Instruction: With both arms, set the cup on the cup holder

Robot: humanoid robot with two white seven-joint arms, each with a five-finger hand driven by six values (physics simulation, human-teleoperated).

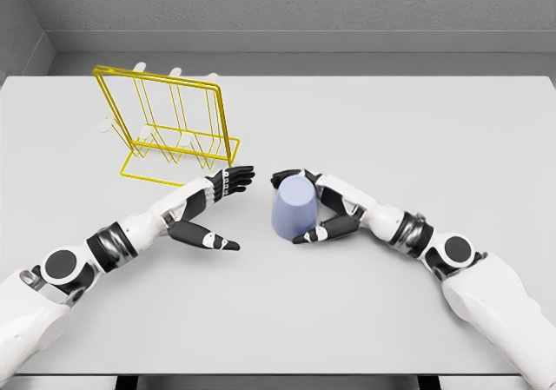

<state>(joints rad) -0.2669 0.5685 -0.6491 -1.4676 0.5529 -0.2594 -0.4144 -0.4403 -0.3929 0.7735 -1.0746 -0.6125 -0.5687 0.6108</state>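
the right hand [306, 206] is wrapped around the blue cup [294, 214], fingers over its far rim and thumb at its near right side, so the cup is gripped where it stands upside down on the grey table [417, 129], just right of the table's middle. the left hand [211, 208] sits at nine o'clock from the cup, palm facing it, fingers stretched flat and thumb spread low, holding nothing; a bare gap separates it from the cup. from the cup the near table edge lies at six o'clock with open surface between. the yellow wire cup holder [169, 125] stands at eleven o'clock, its near base rail just beyond the left fingertips. wide bare tabletop runs at two o'clock to the far edge.
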